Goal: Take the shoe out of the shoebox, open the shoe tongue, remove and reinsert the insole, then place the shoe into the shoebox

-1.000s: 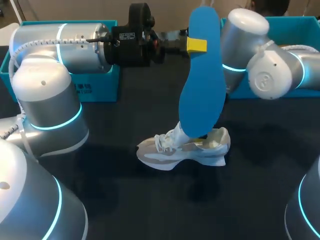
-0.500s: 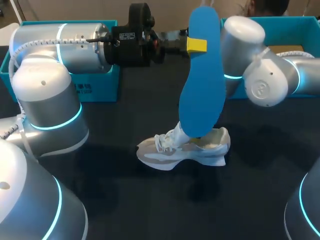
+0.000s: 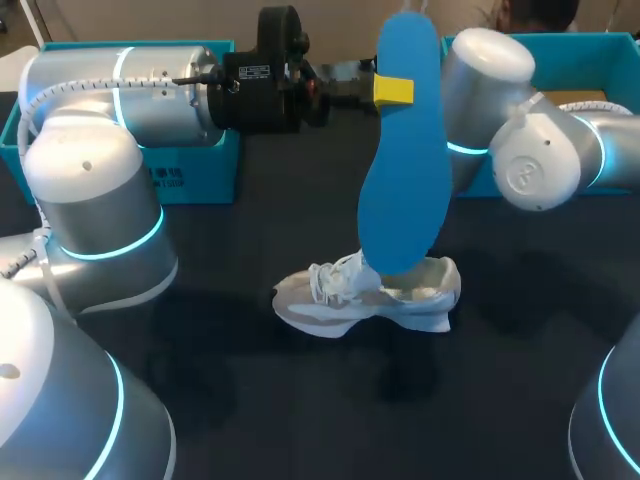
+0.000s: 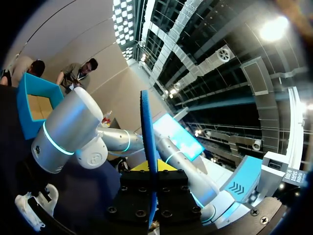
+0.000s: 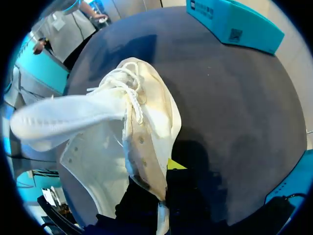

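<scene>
A blue insole (image 3: pixel 405 160) hangs upright high over the table, and my left gripper (image 3: pixel 392 90) is shut on its upper part. In the left wrist view the insole (image 4: pixel 148 147) stands edge-on between the fingers of my left gripper (image 4: pixel 150 196). The white shoe (image 3: pixel 340 300) lies on the dark table under the insole, toe to the left. My right arm (image 3: pixel 530 160) reaches down behind the insole, which hides its gripper in the head view. In the right wrist view my right gripper (image 5: pixel 164 196) is shut on the side wall of the shoe (image 5: pixel 146 127), and the tongue (image 5: pixel 63 117) is folded outward.
An open teal shoebox (image 3: pixel 600 50) stands at the back right behind my right arm. A second teal box (image 3: pixel 195 170) stands at the back left under my left arm. Dark table surface lies free in front of the shoe.
My right gripper has shut on the shoe's side wall. The shoe's toe has shifted slightly and my right arm's elbow has moved a little. The left arm and insole stayed still.
</scene>
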You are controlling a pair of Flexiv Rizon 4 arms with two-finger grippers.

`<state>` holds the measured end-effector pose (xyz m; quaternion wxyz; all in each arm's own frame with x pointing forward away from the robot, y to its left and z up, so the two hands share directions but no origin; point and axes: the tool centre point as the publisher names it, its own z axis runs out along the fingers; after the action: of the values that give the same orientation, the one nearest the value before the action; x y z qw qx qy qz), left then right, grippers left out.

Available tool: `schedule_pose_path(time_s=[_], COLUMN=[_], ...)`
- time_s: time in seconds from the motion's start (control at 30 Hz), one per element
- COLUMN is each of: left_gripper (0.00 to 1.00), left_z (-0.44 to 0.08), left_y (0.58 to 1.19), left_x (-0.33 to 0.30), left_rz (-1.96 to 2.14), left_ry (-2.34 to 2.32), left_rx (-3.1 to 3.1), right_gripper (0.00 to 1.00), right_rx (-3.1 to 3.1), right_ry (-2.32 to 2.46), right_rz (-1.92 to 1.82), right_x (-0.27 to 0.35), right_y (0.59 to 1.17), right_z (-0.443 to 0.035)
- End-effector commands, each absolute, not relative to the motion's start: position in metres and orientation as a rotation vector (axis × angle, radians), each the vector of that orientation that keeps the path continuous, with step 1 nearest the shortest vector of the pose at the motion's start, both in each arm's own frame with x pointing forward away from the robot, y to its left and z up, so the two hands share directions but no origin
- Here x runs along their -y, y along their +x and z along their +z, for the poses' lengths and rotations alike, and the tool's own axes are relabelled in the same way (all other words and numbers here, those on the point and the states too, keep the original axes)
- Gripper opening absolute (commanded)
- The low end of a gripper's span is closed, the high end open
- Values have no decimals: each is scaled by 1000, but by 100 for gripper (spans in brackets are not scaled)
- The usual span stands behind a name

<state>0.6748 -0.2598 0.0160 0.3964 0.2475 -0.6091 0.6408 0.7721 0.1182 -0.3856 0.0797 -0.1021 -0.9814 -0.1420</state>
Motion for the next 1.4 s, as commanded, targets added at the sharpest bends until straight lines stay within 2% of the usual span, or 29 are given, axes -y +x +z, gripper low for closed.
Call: schedule_pose_path(time_s=[0.03, 0.33, 0.83, 1.4], left_gripper=[0, 0, 0, 0], left_z=[16, 16, 16, 16], left_y=[675, 675, 675, 675], left_x=[261, 261, 261, 261], left_rz=[1626, 1626, 1626, 1626], left_ry=[628, 628, 628, 628], left_rx=[1542, 1542, 1542, 1542], right_gripper=[0, 0, 0, 0], right_rx=[2880, 2681, 2427, 2418], right_ry=[-434, -759, -1417, -1421], right_rz=[-459, -629, -787, -853], right_x=[-106, -97, -110, -112], right_y=[772, 771, 758, 757], right_z=[-365, -343, -344, -341])
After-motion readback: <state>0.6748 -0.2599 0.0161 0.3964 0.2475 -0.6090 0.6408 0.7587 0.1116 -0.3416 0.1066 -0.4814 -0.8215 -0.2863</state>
